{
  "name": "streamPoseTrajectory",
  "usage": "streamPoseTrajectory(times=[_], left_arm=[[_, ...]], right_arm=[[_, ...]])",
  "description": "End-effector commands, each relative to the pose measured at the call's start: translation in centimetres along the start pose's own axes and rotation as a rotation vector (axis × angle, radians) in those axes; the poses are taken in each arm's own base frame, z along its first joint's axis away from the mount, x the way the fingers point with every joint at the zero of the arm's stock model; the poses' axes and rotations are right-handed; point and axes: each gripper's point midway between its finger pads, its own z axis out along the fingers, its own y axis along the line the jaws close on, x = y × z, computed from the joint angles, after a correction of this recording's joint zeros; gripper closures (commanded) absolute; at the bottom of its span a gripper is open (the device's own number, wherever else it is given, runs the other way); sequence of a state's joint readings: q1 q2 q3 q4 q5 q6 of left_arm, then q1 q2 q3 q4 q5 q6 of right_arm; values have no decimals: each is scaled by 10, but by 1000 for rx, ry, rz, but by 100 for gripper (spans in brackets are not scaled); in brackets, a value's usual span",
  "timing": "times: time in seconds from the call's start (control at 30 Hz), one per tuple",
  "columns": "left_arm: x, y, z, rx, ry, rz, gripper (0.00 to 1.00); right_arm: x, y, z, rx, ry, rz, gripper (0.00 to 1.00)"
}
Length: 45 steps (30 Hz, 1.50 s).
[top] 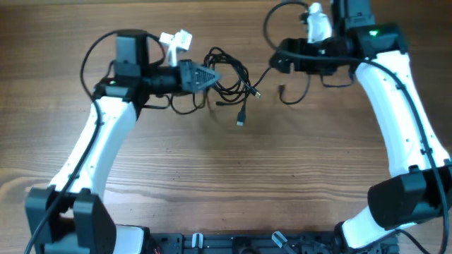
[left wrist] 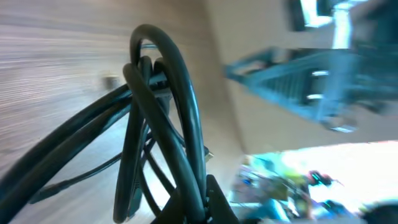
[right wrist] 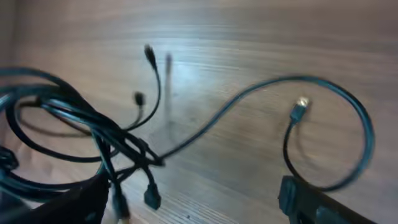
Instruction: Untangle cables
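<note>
The cables [top: 229,76] are thin black cords tangled at the far middle of the wooden table. One plug end [top: 240,121] trails toward the front. My left gripper [top: 212,76] is shut on the left side of the bundle. In the left wrist view the cords [left wrist: 165,112] loop up out of its jaws [left wrist: 211,202]. My right gripper [top: 274,63] is open just right of the tangle, next to a cord loop [top: 291,93]. In the right wrist view the tangle [right wrist: 121,146] lies left, and a silvery plug [right wrist: 300,109] ends the loop; the wide jaws [right wrist: 189,205] hold nothing.
The wooden table [top: 233,183] stretches toward the front. The thicker black arm wires arc above both wrists at the back [top: 272,21]. The right arm shows blurred in the left wrist view [left wrist: 311,81]. Both arm bases stand at the front corners.
</note>
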<state>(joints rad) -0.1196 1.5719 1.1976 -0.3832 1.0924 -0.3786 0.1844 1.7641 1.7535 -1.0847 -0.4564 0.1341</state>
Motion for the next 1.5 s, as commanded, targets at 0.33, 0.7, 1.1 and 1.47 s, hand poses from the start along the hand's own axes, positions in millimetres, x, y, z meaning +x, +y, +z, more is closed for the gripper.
streamPoseTrajectory(times=[0.33, 0.7, 1.1, 1.47], left_arm=[[9, -50, -30, 275, 130, -310, 96], [8, -51, -32, 282, 128, -303, 96], [4, -53, -32, 288, 117, -256, 96], [-13, -41, -28, 205, 31, -260, 96]], right_arm=[[7, 106, 39, -124, -38, -442, 26], [22, 87, 85, -123, 57, -305, 43], [34, 124, 91, -387, 118, -268, 50], [17, 93, 117, -210, 78, -134, 94]])
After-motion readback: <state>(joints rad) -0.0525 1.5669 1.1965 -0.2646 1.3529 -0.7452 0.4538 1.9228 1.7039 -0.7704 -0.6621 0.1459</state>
